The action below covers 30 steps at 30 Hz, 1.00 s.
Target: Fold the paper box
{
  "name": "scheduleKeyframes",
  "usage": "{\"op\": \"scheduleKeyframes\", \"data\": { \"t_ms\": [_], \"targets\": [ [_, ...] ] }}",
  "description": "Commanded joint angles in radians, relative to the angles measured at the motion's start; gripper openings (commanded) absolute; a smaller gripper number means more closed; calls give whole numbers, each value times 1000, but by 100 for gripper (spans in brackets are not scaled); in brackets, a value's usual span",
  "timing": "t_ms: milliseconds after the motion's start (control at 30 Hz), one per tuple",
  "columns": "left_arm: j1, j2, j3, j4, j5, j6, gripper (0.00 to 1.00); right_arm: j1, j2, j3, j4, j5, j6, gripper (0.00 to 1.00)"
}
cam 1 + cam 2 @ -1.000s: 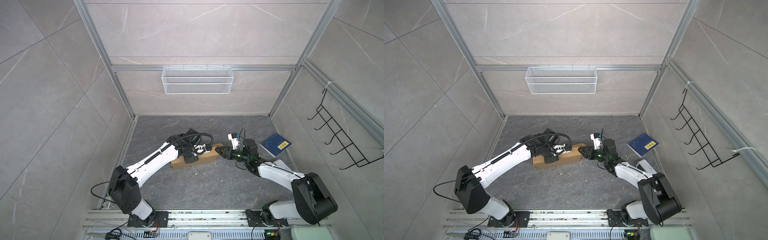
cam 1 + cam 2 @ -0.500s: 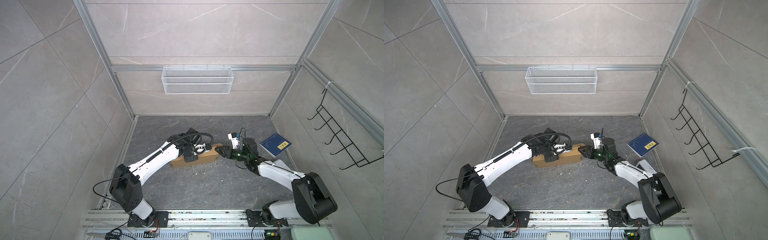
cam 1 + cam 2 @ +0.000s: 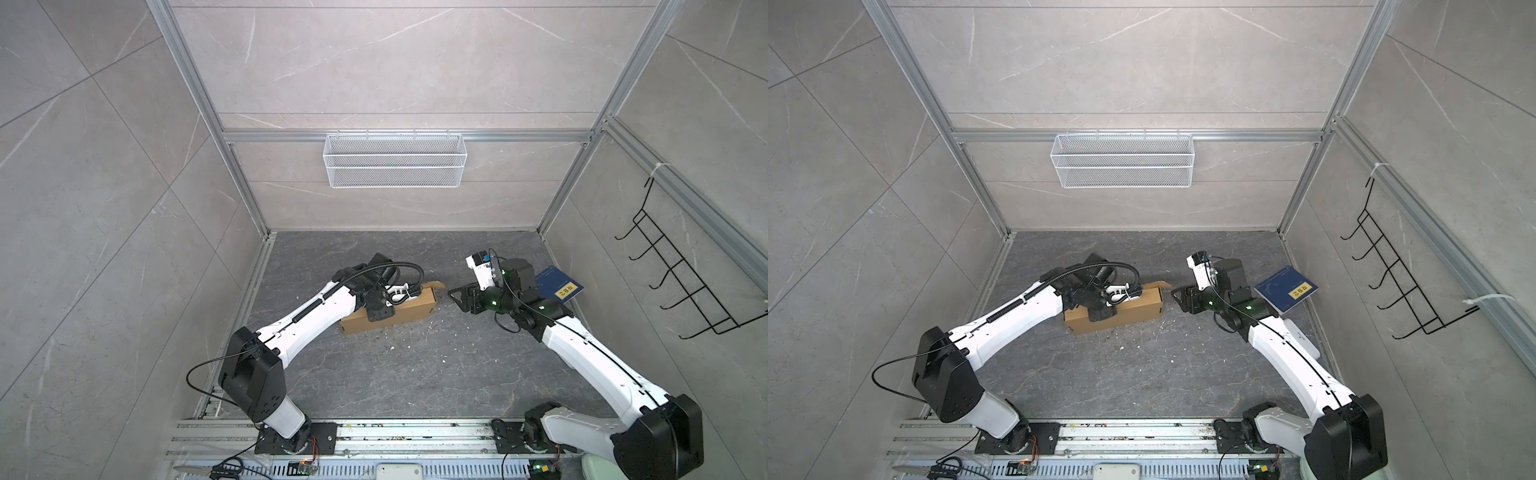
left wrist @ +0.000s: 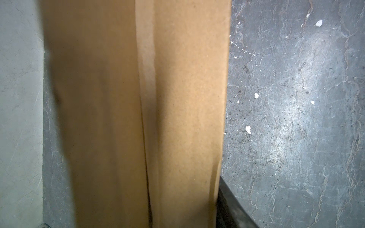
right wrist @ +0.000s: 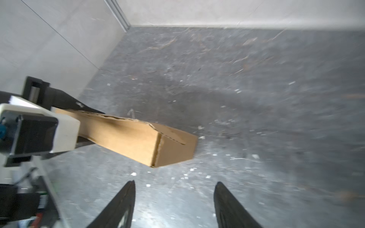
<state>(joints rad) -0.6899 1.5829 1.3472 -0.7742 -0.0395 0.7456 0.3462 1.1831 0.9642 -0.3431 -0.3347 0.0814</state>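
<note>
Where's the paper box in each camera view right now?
Both top views: paper box mid-floor, partly under the left arm.
Left wrist: close up, filling the middle.
Right wrist: beyond the open right tool, untouched by it.
Shared landmark: dark speckled floor.

The paper box (image 3: 401, 318) before me is plain brown cardboard, folded into a long, shallow closed shape, lying flat and slightly skewed on the floor (image 3: 395, 374), one small tab (image 3: 437, 285) jutting from its far right corner.

Top views bright and sharp; right wrist view slightly blurred, left mostly clear.
</note>
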Motion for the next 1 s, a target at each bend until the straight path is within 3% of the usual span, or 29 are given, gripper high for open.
{"op": "scheduleKeyframes", "data": {
  "t_ms": [0,233,433,667,967],
  "targets": [
    [14,32,-26,7,43,18,46,20,28,92,-151,129,-191,64],
    [17,35,-37,15,55,17,45,109,188,282,-268,186,-347,61],
    [25,35,-40,23,55,18,45,171,229,312,-271,210,-404,60],
    [27,37,-39,27,61,18,44,195,289,352,-240,333,-421,58],
    [29,35,-41,28,64,18,43,207,376,427,-264,320,-449,49]
  ]
}}
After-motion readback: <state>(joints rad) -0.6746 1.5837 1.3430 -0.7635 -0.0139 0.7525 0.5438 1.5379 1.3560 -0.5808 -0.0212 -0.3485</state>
